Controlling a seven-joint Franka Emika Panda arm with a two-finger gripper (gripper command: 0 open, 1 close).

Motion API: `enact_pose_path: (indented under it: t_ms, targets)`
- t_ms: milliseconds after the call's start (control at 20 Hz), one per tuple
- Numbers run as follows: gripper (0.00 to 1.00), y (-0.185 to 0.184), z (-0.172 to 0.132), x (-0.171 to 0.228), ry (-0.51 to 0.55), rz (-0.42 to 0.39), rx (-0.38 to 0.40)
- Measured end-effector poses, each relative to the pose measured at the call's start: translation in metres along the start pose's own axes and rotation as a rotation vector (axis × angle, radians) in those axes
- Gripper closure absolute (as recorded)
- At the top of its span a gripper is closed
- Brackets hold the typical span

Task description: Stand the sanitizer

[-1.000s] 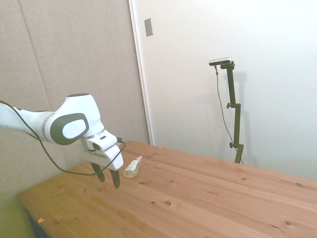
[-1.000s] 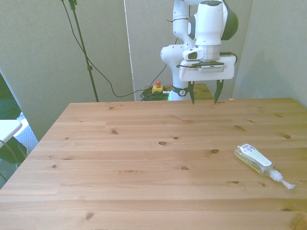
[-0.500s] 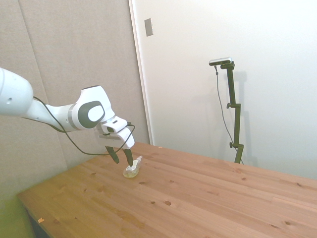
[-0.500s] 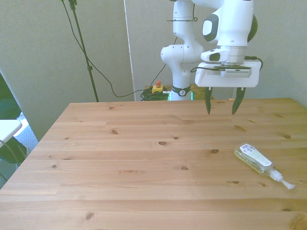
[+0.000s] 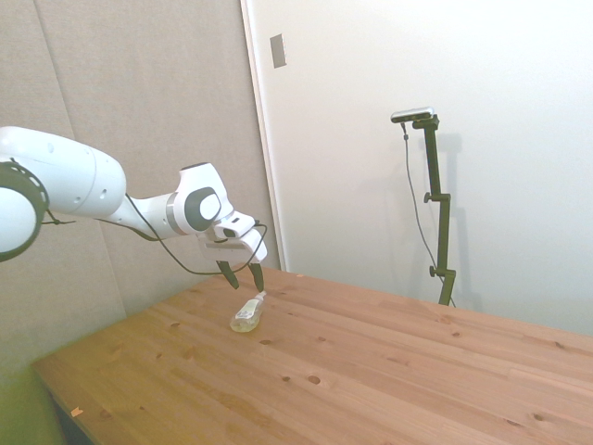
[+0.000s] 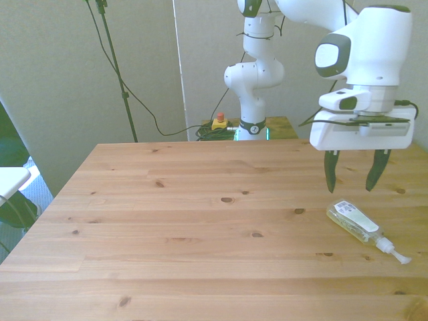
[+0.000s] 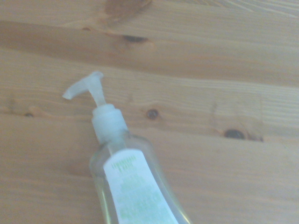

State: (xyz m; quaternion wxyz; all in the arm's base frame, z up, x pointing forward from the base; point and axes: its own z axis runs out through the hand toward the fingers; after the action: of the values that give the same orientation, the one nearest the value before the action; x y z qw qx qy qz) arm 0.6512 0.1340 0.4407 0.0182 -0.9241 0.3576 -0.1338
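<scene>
Near the front view's right edge of the pale knotty pine tabletop (image 6: 200, 221), the small clear plastic pump bottle of yellowish sanitizer (image 6: 355, 222) is lying on its side, its white nozzle pointing toward the near corner and its base toward the robot. Hovering just above and slightly behind the base end, the white arm's two-finger tool (image 6: 352, 175) is hanging with its dark fingers spread apart and holding nothing. From the side view the bottle (image 5: 246, 313) is resting close to the far-left part of the tabletop (image 5: 371, 371), with the tool (image 5: 241, 275) poised over it and not touching.

Several things could be going wrong from here, judging by the layout. The bottle is lying at a slant to the tool's opening, so a straight descent may be catching it corner-first and skidding it across the smooth wood toward the edge. The rounded, slick plastic may be slipping out of a pinch once it is being tipped upward. Gripping near the thin pump neck (image 7: 108, 125) could be letting the body swing, and a release before the base is sitting flat would probably be letting it topple again.

On the upturned face a white label (image 7: 135, 191) is showing lines of green print in the wrist view, but the lettering is too blurred to read, and no brand can be made out
</scene>
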Motion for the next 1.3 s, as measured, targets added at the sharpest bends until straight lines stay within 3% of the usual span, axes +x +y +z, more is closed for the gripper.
enact_pose_path:
  t_ms: [350, 650, 1100, 1150, 1300]
  targets:
    - [0.0, -0.056, 0.04, 0.004, -0.008, -0.027, -0.022]
    - [0.0, -0.069, 0.071, 0.019, -0.011, -0.014, -0.045]
    - [0.0, -0.077, 0.094, 0.022, -0.028, -0.016, -0.063]
    - [1.0, -0.077, 0.094, 0.023, -0.029, -0.016, -0.063]
    - [1.0, -0.077, 0.098, 0.025, -0.033, -0.013, -0.072]
